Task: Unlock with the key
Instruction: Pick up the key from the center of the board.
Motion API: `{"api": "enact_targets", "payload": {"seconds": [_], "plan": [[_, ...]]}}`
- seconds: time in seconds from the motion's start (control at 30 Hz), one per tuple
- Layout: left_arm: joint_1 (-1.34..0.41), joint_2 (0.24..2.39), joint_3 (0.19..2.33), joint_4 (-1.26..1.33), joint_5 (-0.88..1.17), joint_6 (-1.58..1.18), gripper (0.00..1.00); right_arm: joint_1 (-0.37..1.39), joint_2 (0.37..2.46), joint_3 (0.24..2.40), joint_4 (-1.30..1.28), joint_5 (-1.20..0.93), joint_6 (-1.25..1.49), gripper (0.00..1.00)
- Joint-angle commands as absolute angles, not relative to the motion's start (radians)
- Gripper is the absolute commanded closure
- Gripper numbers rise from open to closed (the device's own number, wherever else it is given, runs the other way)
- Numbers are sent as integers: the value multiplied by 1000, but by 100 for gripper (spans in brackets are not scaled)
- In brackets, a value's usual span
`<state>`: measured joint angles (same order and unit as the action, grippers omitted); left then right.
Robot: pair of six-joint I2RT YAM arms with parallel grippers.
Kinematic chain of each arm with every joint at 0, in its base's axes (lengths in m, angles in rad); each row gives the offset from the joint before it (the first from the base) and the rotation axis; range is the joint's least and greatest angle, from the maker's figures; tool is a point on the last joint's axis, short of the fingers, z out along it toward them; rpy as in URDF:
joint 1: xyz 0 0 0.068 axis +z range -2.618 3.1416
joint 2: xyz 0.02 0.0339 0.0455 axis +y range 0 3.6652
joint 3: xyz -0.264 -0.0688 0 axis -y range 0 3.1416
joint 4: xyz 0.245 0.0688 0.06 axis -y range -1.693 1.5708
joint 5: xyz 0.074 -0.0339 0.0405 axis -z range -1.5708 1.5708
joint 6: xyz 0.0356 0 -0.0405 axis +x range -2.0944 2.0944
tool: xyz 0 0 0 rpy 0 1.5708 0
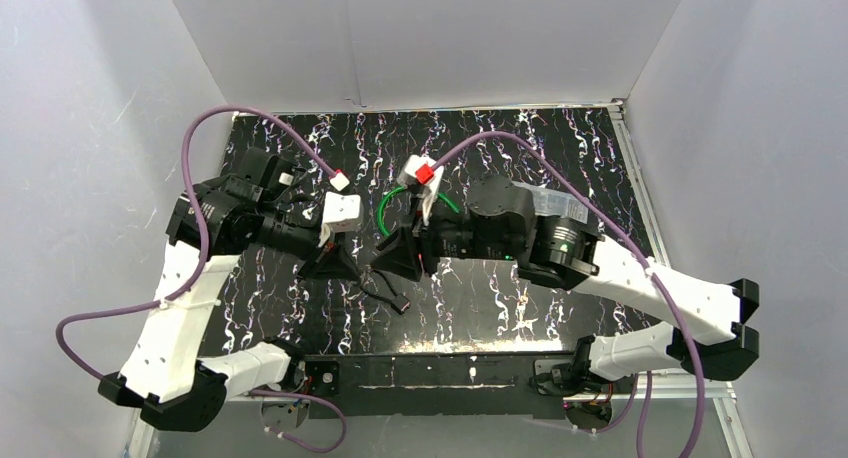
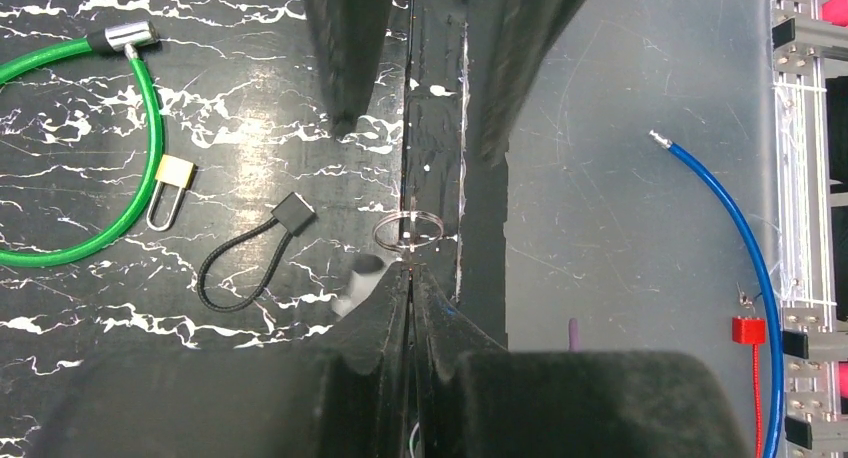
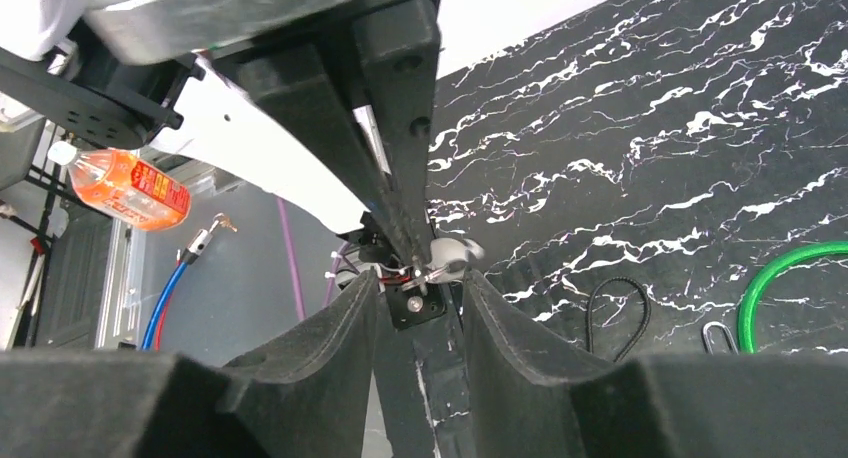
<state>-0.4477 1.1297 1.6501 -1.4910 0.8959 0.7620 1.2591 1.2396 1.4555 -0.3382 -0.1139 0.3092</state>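
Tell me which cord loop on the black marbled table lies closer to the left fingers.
The small black braided cord loop with a square block. It lies right beside the left fingers; the larger green cable loop sits farther off.

mid-table, the right gripper [image 3: 420, 283] stands parted astride the left gripper [image 2: 410, 276], itself clamped on a small silver key [image 3: 452, 250] ring; no way through there. just beyond lies a green plastic-coated cable loop [image 2: 130, 193], just nearer a black cord loop [image 2: 240, 268], with a small brass padlock [image 2: 173, 178] between. the black marbled tabletop [image 1: 560, 148] lies open far right and near centre.
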Motion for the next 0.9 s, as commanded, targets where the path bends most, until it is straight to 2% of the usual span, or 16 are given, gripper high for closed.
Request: {"api": "enact_targets", "payload": {"seconds": [0.0,0.13,0.27,0.4,0.47,0.8,0.83,0.87], "plan": [[-456,1096,1652,-1683,901,748,100,1278,1296,1483,-272,-137,279,58],[-455,1084,1649,-1680,918,750,100,1298,1305,1479,-247,-117,262,60],[-457,1084,1658,-1683,919,743,100,1301,1316,1491,-252,-126,264,66],[-457,1074,1655,-1678,914,744,100,1303,1327,1496,-269,-142,276,82],[-457,1070,1654,-1677,911,745,100,1304,1328,1494,-277,-139,284,98],[-457,1058,1679,-1639,888,710,99,1305,1309,1488,-335,-97,301,99],[-457,1055,1678,-1626,884,696,93,1305,1299,1478,-325,-86,306,99],[-457,1051,1675,-1615,879,681,82,1304,1288,1469,-315,-81,311,99]]}}
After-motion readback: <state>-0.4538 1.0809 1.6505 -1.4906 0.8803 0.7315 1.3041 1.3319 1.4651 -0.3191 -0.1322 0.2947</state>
